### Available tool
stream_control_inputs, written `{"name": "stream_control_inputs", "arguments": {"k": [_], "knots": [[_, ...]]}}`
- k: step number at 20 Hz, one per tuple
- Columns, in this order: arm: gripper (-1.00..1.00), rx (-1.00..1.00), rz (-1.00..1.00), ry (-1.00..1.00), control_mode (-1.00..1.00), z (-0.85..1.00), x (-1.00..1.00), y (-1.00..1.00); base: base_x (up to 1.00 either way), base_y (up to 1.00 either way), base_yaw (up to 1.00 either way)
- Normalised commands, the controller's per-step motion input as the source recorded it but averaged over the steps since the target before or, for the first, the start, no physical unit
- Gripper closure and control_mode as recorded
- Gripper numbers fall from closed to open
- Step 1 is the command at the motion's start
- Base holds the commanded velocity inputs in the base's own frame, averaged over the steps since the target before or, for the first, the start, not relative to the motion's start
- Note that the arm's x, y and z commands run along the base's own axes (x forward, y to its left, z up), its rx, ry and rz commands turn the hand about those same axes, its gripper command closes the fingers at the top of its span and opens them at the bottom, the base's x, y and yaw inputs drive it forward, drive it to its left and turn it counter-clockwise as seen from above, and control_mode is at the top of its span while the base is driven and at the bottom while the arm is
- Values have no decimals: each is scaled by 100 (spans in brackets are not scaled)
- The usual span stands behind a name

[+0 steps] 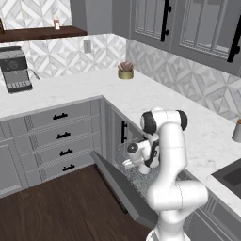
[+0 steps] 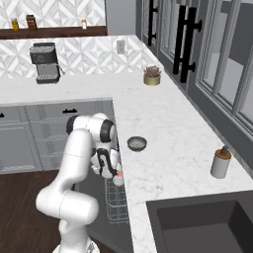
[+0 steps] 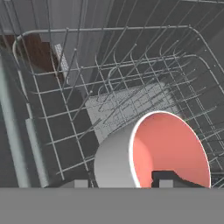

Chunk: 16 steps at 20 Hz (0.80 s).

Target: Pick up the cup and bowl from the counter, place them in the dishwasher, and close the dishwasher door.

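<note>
The cup, pale grey with a coral-red inside, lies tilted in the dishwasher's wire rack. My gripper straddles its rim: one fingertip is inside the cup, the other outside, and both stand off the wall, so the gripper is open. From the right base view the cup sits just under the gripper, below the counter edge. The dark bowl rests on the counter near that edge. The dishwasher door hangs open, with the gripper low over the rack.
A coffee machine and a gold plant pot stand at the back of the counter. A pump bottle stands beside the sink. Grey drawers flank the dishwasher, with dark wood floor in front of them.
</note>
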Motion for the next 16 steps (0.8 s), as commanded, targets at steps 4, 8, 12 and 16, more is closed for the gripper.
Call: {"name": "stream_control_inputs", "arguments": {"k": [4, 8, 12, 16], "knots": [[-100, -12, 0, 0, -100, 84, -86, 48, 0, 0, 0], [-100, -8, 0, -1, -100, 100, -76, 29, 0, 0, 0], [-100, -1, 0, -12, -100, 100, -49, 19, 0, 0, 0], [-100, 0, 0, -19, -100, 100, -3, 15, 0, 0, 0]]}}
